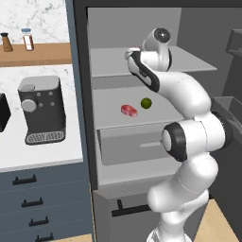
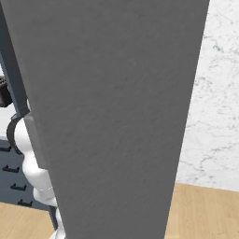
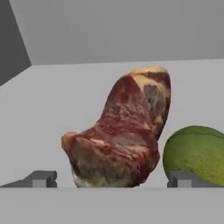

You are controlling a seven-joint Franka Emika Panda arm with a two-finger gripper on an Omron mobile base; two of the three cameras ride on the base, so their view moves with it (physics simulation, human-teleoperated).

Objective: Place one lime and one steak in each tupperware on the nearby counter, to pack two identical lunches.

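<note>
The arm reaches into an open grey fridge [image 1: 142, 28], because the food to be packed is stored on the fridge shelves rather than out on the table [image 1: 42, 151]. In the hand view the pincer [image 3: 111, 179] has its two fingertips wide apart with nothing between them, one at 7 o'clock and one at 5 o'clock of the frame, straddling a brown-red marbled steak [image 3: 120, 135] that lies on the shelf floor just ahead. That steak's long axis runs from about 7 o'clock up toward 1 o'clock in this view, its pale fatty end pointing away toward the back wall and its broad end nearest the fingertips. A lime [image 3: 197, 153] sits just beside it at 4 o'clock, close enough that I cannot tell whether they touch; it is partly hidden behind the right fingertip. The spread of the fingers looks set for closing on the steak across its width, though the lime crowds that side. In the left base view the same steak [image 1: 128, 110] and lime [image 1: 146, 103] rest near each other on the shelf, the steak lying roughly 10 to 4 o'clock.
</note>
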